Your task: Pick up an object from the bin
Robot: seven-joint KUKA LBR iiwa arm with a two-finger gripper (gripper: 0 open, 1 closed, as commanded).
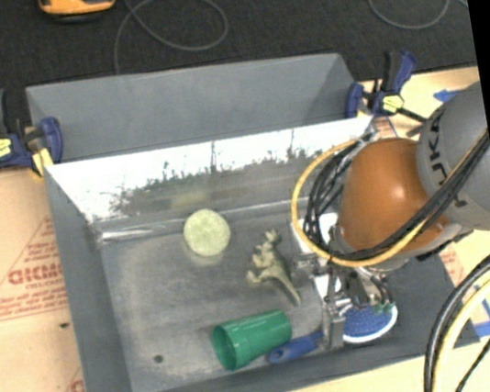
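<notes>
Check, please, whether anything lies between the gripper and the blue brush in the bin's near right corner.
Nothing visible does. The gripper hangs right over the head end of the brush. The green cup lies by its handle, left of the gripper, and the dinosaur farther back, both off to the side.

Bin floor (140, 292) open at 9 o'clock. Green cup (252, 340) and blue brush (294, 351) block 5–6, toy dinosaur (271, 265) centre, pale ball (206, 232) 11.
</notes>
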